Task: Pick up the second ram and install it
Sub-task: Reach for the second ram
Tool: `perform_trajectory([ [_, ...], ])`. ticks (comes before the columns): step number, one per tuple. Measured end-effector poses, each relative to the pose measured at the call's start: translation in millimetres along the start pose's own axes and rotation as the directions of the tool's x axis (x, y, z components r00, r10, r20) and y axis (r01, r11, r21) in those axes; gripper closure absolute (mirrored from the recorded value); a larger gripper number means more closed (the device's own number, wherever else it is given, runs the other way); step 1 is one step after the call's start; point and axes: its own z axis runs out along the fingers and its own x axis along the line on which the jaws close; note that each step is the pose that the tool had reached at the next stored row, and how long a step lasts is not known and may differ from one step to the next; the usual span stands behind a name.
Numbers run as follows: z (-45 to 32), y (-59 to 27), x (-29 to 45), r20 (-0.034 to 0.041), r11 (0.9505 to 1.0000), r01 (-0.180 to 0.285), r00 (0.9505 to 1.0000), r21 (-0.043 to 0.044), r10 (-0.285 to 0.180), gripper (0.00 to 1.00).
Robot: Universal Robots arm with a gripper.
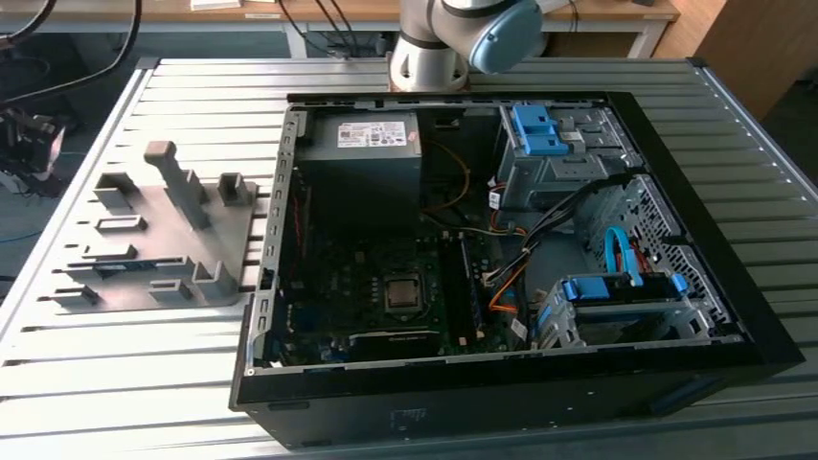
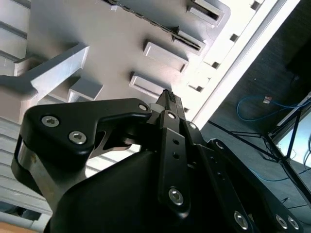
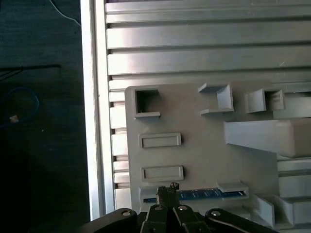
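The second ram (image 3: 209, 194) (in fixture (image 3: 204, 160) slot)

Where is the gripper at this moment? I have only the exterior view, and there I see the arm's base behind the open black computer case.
Observer: In the first wrist view the gripper is over the grey plastic fixture with upright posts, the one beside the case.
Operator: Does it hold anything?
Observer: No. Its fingers are shut and I see nothing between them.
Operator: What is nearest to it?
Observer: A long, narrow dark memory stick, seated in a slot of the fixture. The gripper's tip is at one end of it. I cannot tell whether they touch.
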Motion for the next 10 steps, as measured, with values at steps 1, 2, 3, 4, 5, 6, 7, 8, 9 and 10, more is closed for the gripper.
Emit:
perform_trajectory([
  [1, 1.8, -0.1, 0.1, 0.0000, 1.0000, 0.000, 1.0000, 0.0000, 0.000, 0.90],
  [2, 3.6, -0.3, 0.1, 0.0000, 1.0000, 0.000, 1.0000, 0.0000, 0.000, 0.90],
  [3, 5.3, -0.5, 0.1, -0.0001, 1.0000, 0.000, 1.0000, 0.0001, 0.000, 0.90],
  [4, 7.0, -0.7, 0.2, 0.0000, 1.0000, 0.000, 1.0000, 0.0001, 0.000, 0.90],
  [5, 8.7, -0.9, 0.3, 0.0000, 1.0000, 0.000, 1.0000, 0.0000, 0.000, 0.90],
  [6, 10.3, -1.0, 0.3, 0.0000, 1.0000, 0.000, 1.0000, 0.0001, 0.000, 0.90],
  [7, 11.9, -1.2, 0.4, -0.0001, 1.0000, 0.000, 1.0000, 0.0001, 0.000, 0.90],
  [8, 13.6, -1.4, 0.4, -0.0001, 1.0000, 0.000, 1.0000, 0.0001, 0.000, 0.90],
  [9, 15.3, -1.6, 0.4, -0.0001, 1.0000, 0.000, 1.0000, 0.0001, 0.000, 0.90],
  [10, 16.8, -1.8, 0.5, -0.0001, 1.0000, 0.000, 1.0000, 0.0001, 0.000, 0.90],
])
